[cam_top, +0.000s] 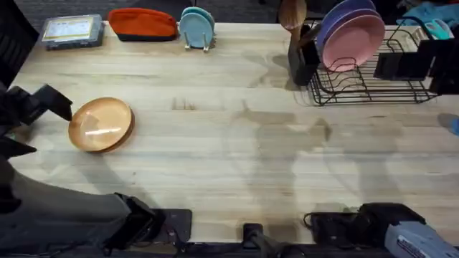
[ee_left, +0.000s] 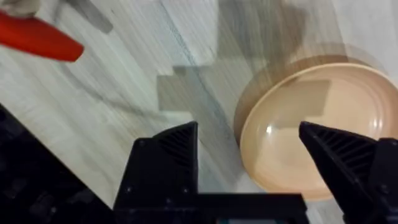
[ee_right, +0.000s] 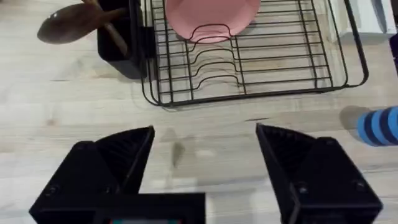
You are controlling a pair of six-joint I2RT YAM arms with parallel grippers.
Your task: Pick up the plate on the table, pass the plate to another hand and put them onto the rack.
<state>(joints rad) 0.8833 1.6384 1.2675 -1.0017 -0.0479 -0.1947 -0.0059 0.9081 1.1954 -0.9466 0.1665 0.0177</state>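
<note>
The orange-tan plate lies flat on the light-wood table at the left. My left gripper hovers at the plate's left edge. In the left wrist view this gripper is open, and the near part of the plate lies between its black fingers, which hold nothing. The black wire rack stands at the far right with a pink plate upright in it. My right gripper is open and empty above bare table, short of the rack.
A black utensil holder with a wooden spoon stands left of the rack. Along the far edge are a small stand with light-blue plates, an orange-red item and a clear box. A blue striped object lies near the rack.
</note>
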